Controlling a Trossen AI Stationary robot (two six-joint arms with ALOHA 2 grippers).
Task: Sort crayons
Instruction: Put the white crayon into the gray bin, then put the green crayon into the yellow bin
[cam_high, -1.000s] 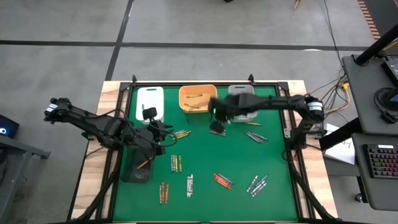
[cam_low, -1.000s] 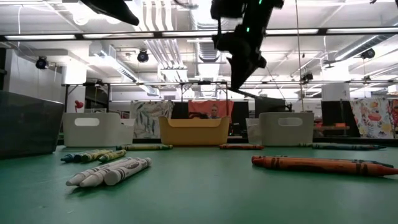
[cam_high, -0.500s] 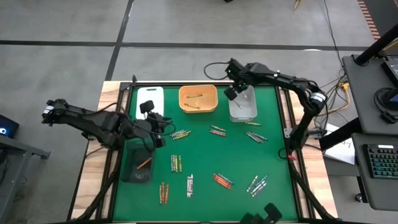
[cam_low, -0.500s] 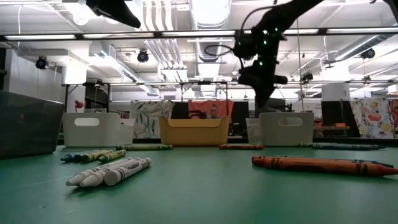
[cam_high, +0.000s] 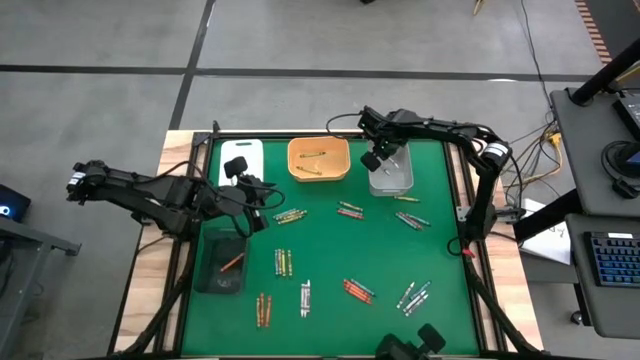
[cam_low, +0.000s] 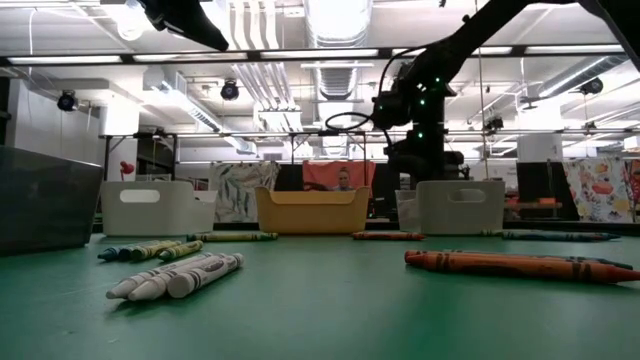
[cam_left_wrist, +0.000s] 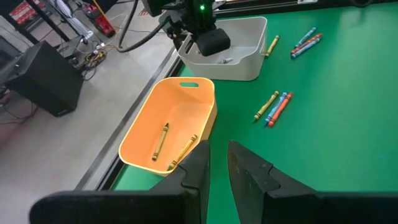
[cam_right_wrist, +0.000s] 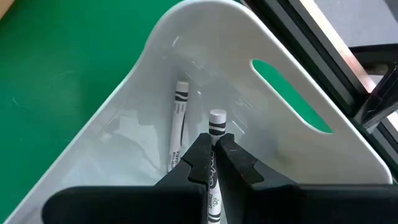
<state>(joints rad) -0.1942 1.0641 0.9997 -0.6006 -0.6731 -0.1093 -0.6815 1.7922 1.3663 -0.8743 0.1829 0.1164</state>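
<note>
1. loose crayons (cam_high: 283, 262) are lying scattered across the green mat (cam_high: 330, 240) nearest me.
2. left gripper (cam_high: 250, 190) is waiting mid-table, fingers nearly together, holding nothing.
3. farther back, right gripper (cam_right_wrist: 214, 163) is pinching a white crayon (cam_right_wrist: 216, 134) over the grey bin (cam_right_wrist: 205, 50); released too high, it risks bouncing out.

right end effector (cam_high: 372, 160) | moved from table centre to over grey tray (cam_high: 392, 178) | gripping white crayon (cam_right_wrist: 214, 146)
</note>
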